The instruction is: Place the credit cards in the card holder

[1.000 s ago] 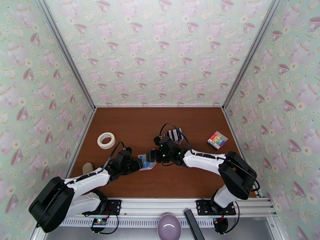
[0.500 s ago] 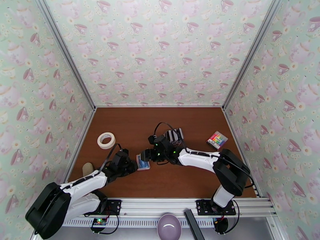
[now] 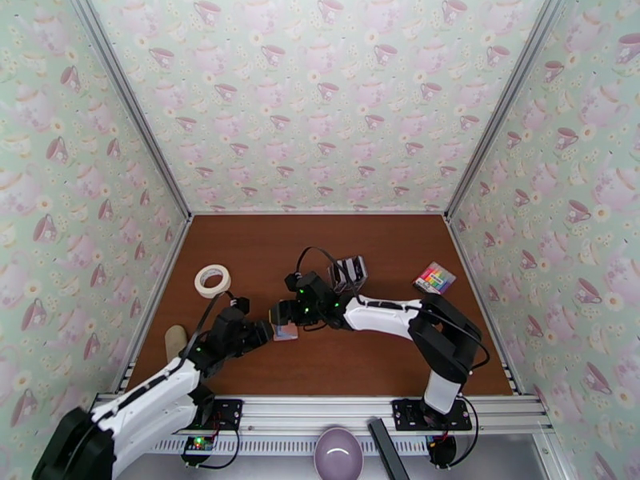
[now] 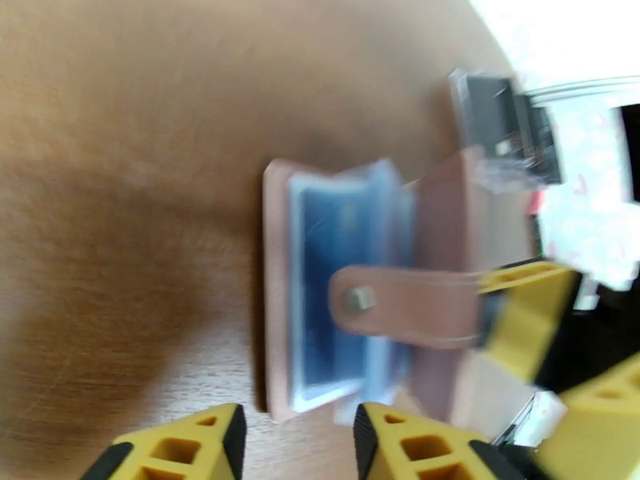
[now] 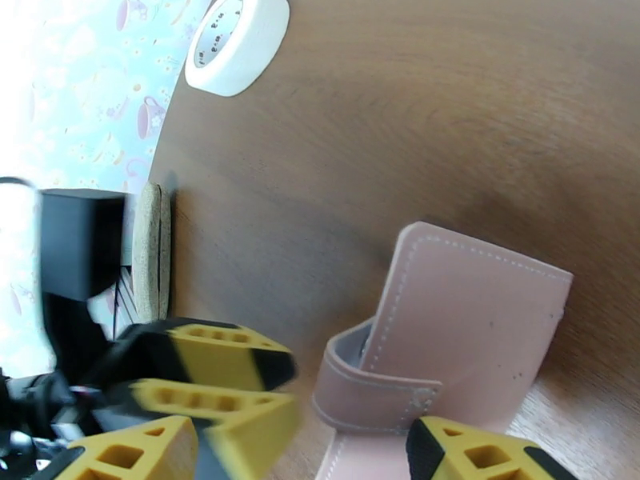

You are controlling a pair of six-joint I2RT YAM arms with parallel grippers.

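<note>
Pink, with pale stitching along its edges, the small book-style card holder (image 3: 286,333) lies near the middle of the brown wooden table (image 3: 360,363), directly between the two grippers. In the left wrist view the card holder (image 4: 344,314) is open. One cover lies flat on the wood with bluish clear pockets (image 4: 332,306) stacked on it. The other cover stands up on the far side, and its snap tab (image 4: 400,302) reaches back across the pockets.

The left gripper (image 3: 270,334) comes in from the left. Its yellow fingers (image 4: 188,442) are apart with nothing clamped. The holder's near short edge sits just past the gap (the view is too blurred to tell whether it touches).

The right gripper (image 3: 281,315) reaches in from the right. Seen from its own wrist, the right gripper (image 5: 304,442) has its jaws spread wide. The raised pink cover and tab sit in the gap, with the cover's edge against the finger at the lower right. Nothing shows it being squeezed from both sides.

A white tape roll (image 3: 212,281) lies well off to the left. A small clear rack with black-and-white stripes (image 3: 350,271) stands just behind the right gripper. A multicoloured striped pad (image 3: 434,280) lies towards the right wall. A beige disc (image 3: 175,340) rests near the left edge.
</note>
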